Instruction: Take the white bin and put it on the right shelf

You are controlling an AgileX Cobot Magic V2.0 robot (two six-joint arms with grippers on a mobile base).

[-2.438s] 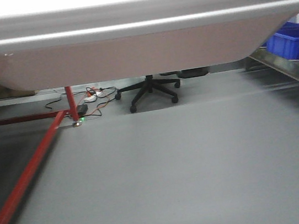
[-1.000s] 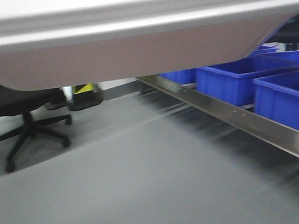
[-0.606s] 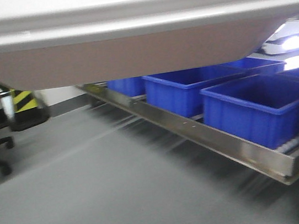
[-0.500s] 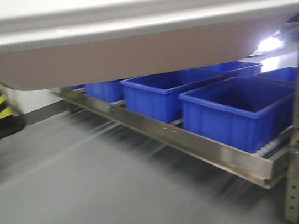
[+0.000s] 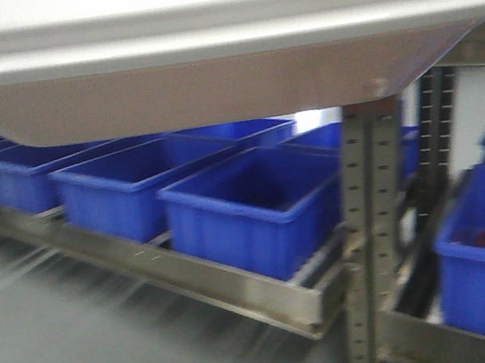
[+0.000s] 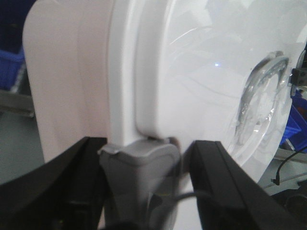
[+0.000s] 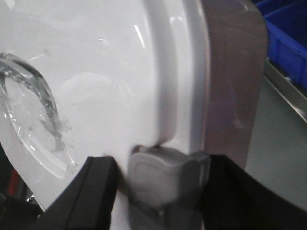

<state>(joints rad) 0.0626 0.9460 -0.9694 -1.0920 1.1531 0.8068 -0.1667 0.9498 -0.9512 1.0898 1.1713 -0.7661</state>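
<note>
Two seconds back the front view held a red table and an office chair; now blue bins [image 5: 246,208] on the right shelf [image 5: 203,284] fill it. The base has swung toward the goal, with the white bin [image 5: 211,86] carried level up top, long axis crosswise. Left wrist view: left jaws clamped on one end's rim; right wrist view: right jaws likewise on the other end.

Blurred right shelf [image 5: 194,283], perhaps 5 bins [image 5: 255,207]
</note>
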